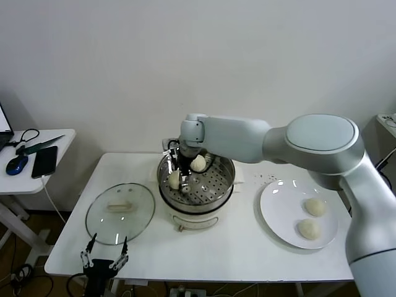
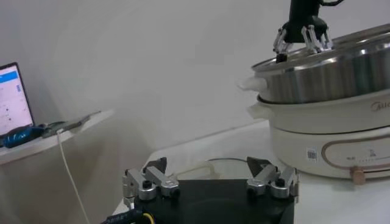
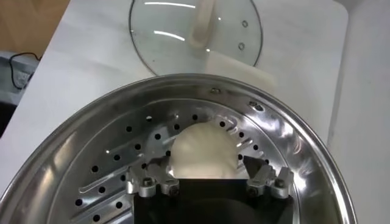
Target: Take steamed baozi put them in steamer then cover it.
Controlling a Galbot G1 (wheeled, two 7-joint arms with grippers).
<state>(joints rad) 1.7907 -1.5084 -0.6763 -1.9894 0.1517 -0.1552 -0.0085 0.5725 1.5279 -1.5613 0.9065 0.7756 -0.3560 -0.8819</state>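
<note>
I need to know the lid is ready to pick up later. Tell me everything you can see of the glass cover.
The cover is a round clear glass lid with a thin metal rim, a cream-white handle across its middle and two small holes near one edge. It lies flat on the white table, handle up, to the left of the steamer and apart from it. Nothing holds it; the open left gripper hovers just in front.

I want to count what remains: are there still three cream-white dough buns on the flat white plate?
No, only two cream-white dough buns lie on the flat white plate in the head view.
</note>
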